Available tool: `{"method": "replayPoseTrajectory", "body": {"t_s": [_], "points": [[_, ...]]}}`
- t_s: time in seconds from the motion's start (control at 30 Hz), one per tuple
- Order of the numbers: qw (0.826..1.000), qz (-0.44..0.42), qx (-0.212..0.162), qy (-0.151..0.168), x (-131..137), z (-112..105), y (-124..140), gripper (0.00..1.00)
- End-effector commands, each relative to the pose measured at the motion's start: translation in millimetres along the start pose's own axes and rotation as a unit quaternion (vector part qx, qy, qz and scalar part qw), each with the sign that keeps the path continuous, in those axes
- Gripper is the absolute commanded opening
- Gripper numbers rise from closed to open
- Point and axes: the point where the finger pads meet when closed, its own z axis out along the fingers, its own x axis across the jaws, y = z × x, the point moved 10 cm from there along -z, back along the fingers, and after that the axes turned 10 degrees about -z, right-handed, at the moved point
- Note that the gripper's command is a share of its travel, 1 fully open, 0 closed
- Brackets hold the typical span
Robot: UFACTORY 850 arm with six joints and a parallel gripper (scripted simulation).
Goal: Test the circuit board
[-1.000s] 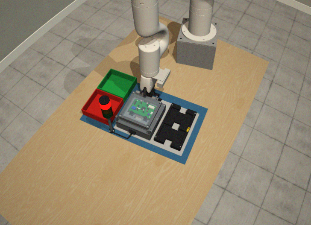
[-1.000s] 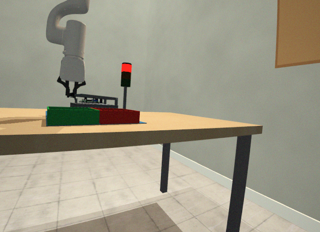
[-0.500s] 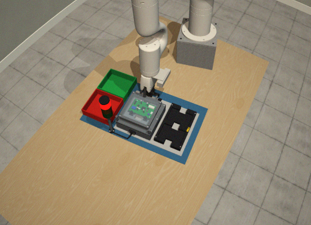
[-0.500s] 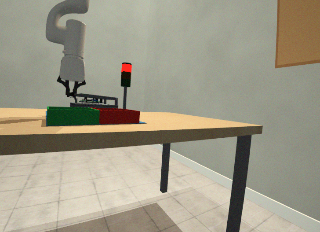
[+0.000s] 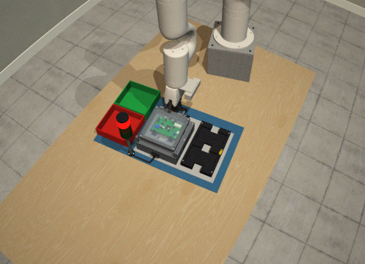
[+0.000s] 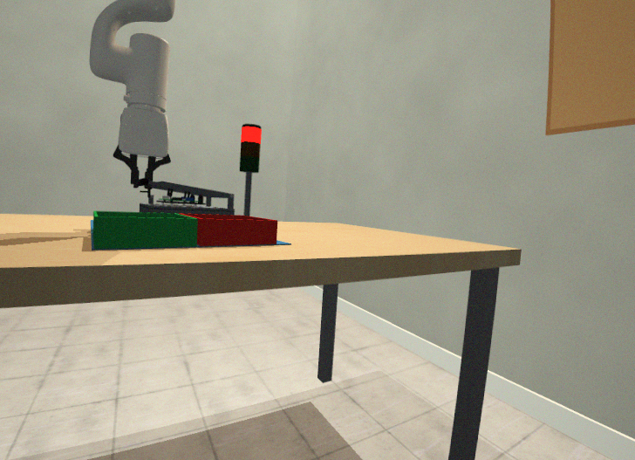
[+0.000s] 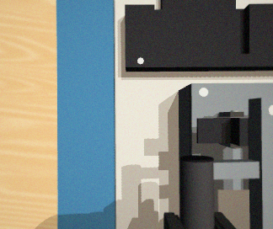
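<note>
The green circuit board lies in the grey tester, seen through the clear lid. The lid is tilted in the side view, with its end at the gripper raised a little. My gripper stands at the tester's far edge, shut on the lid's dark round handle; it also shows in the side view. The signal light on its post glows red, as in the side view. The red bin and the green bin stand side by side left of the tester.
The black tray lies empty right of the tester on the blue mat; its edge shows in the wrist view. The robot's grey base block stands behind. A cable runs from the light post to the tester.
</note>
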Motion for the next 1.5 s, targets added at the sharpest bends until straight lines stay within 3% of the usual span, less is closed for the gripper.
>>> {"method": "replayPoseTrajectory", "body": {"t_s": [0.0, 1.47], "points": [[1.000, 0.000, -0.001, 0.002, 1, -7, 1, 0.00], [1.000, 0.000, 0.000, 0.002, 13, -53, 2, 0.00]]}}
